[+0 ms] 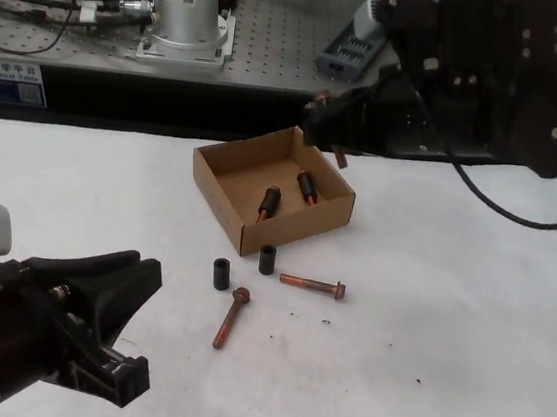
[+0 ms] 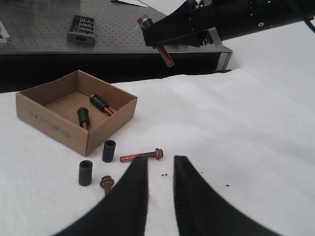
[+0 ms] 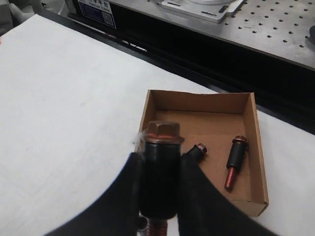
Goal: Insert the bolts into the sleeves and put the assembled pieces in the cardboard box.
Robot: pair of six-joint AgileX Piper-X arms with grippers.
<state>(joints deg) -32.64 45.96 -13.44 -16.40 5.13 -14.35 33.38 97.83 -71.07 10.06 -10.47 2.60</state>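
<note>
Our right gripper clamps a sleeved bolt above the box's far edge. Our left gripper hangs near-left, slightly parted, empty.

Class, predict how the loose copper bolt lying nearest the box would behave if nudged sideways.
The bolt looks like rigid metal, so it probably won't bend. Lying flat on its round shank, it may roll, though the wider head would likely swing it in an arc.

The jaws clamp a sleeved bolt near the cardboard box.
</note>
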